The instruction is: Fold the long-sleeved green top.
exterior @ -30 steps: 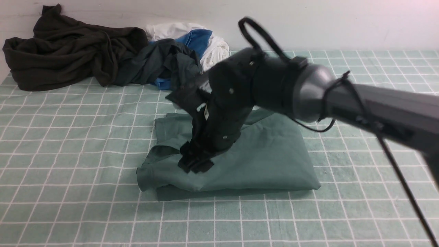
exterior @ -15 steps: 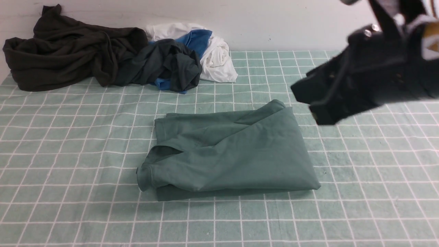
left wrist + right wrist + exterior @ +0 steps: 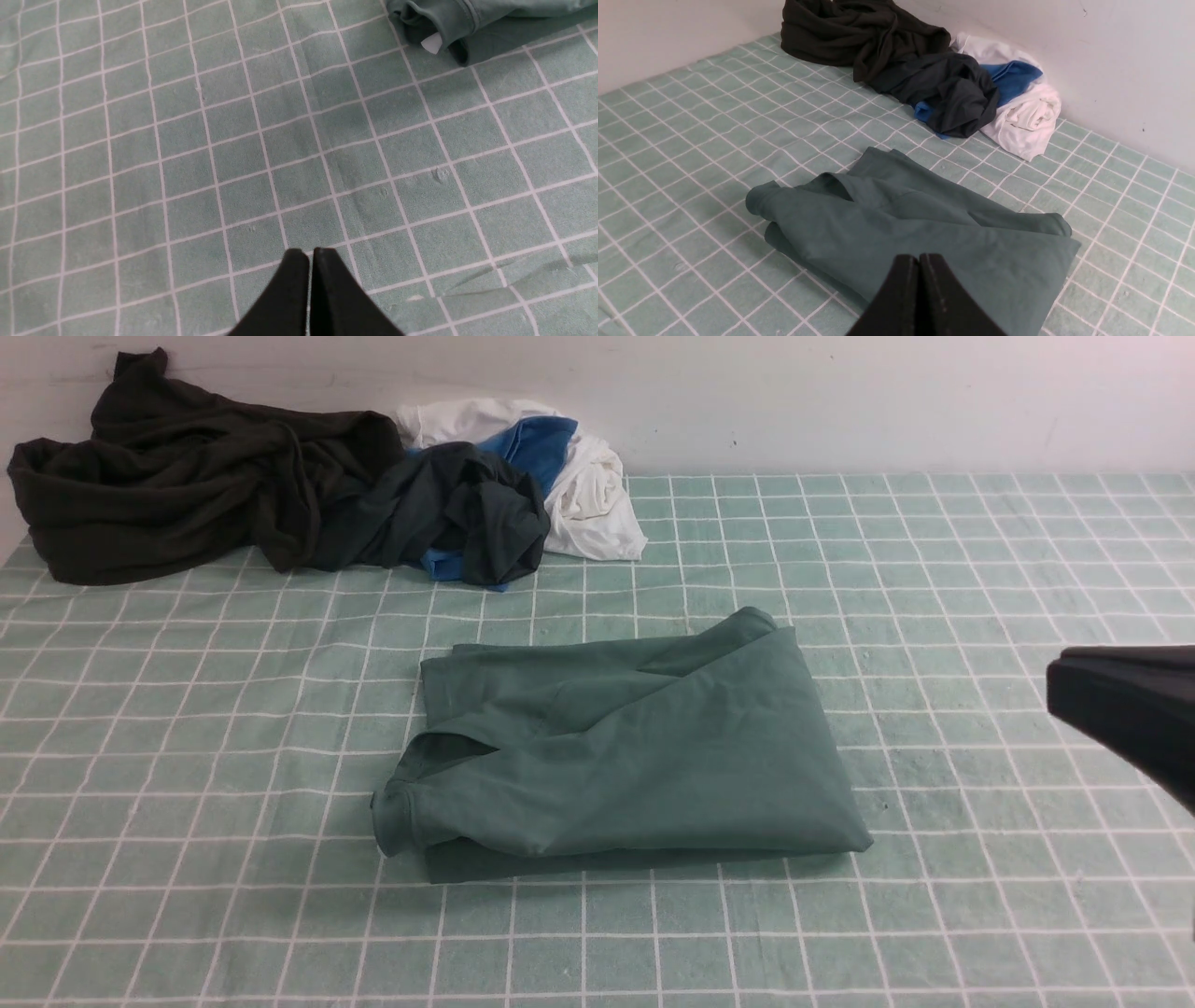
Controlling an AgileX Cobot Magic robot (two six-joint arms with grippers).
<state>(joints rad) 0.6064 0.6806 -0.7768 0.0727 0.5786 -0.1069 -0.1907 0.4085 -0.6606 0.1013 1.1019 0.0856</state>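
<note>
Green long-sleeved top (image 3: pixel 621 761): folded into a compact bundle, lying mid-tabletop (image 3: pixel 934 569) on green checked cloth. Left gripper (image 3: pixel 310 254): jaws pressed together, empty, above bare cloth near the bundle's corner. Right gripper (image 3: pixel 919 259): jaws together, empty, clear of the top. Heaped at far wall: near-black garment (image 3: pixel 177 476), dark teal-grey garment (image 3: pixel 448 513), white-and-blue garment (image 3: pixel 579 476).

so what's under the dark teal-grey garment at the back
A blue cloth shows beneath the dark teal-grey garment, with a white one beside it. How far either runs underneath is covered.
</note>
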